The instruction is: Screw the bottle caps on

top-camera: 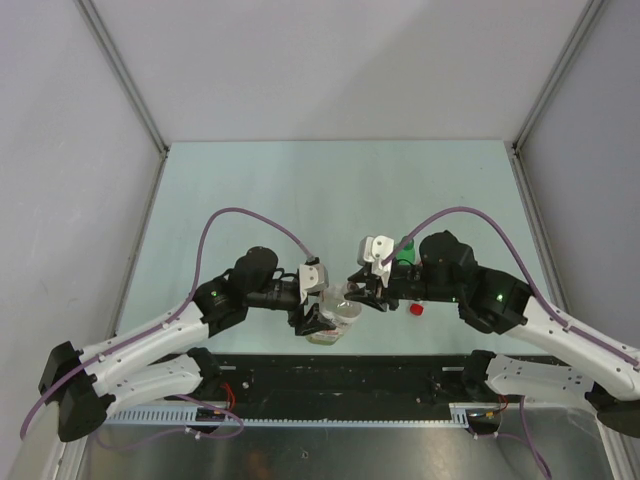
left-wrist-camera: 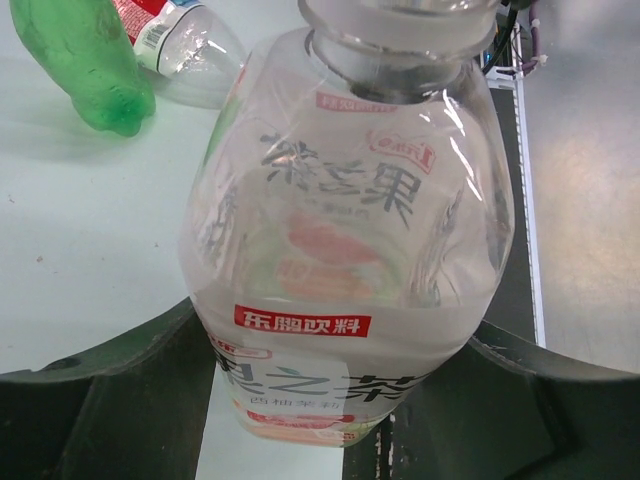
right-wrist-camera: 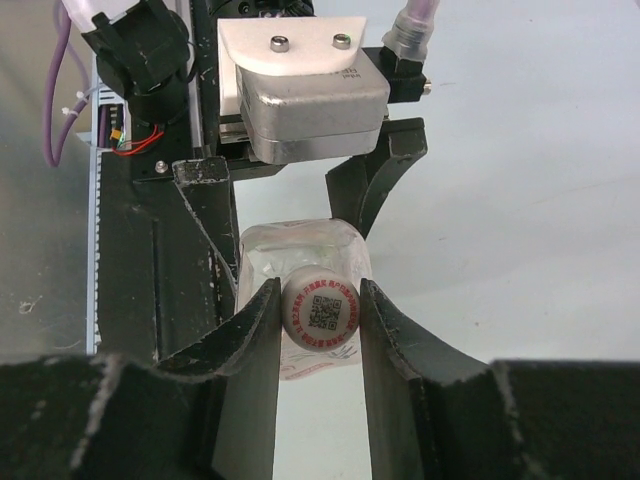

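Observation:
My left gripper is shut on the lower body of the wide clear bottle, which carries a white-red label, and holds it near the table's front edge. The right gripper is shut on the white cap, which sits at that bottle's mouth with a finger touching each side. A red cap lies on the table under the right arm. Off to the side lie the green bottle and the slim clear bottle with a red-white label. The green cap is out of view.
A black rail runs along the near table edge just in front of the held bottle. Grey walls enclose the pale green table on the left, back and right. The green bottle shows beside the right wrist.

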Robot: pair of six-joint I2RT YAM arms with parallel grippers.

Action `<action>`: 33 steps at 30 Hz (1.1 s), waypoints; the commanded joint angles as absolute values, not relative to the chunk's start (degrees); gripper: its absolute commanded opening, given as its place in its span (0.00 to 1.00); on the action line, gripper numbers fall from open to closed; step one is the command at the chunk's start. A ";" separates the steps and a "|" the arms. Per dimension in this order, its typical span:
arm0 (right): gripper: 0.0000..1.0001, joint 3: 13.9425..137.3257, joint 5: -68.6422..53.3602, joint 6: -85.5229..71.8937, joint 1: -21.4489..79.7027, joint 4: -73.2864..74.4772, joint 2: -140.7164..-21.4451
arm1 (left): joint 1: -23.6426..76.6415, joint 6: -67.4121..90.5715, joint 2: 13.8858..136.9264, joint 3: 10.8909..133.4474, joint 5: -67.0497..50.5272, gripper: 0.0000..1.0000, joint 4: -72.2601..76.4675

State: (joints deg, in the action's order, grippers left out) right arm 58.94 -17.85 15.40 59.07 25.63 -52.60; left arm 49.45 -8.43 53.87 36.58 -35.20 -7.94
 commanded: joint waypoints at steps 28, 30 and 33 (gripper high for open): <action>0.98 57.28 -11.44 13.28 61.35 27.45 -47.31 | 49.17 -7.22 54.92 36.54 -38.17 0.00 9.67; 0.99 57.23 -10.44 12.33 61.35 27.41 -46.26 | 49.14 -8.05 54.55 35.96 -37.71 0.00 9.65; 0.99 57.24 -7.27 9.68 61.33 27.02 -44.40 | 49.10 -9.37 54.09 35.09 -35.45 0.00 9.58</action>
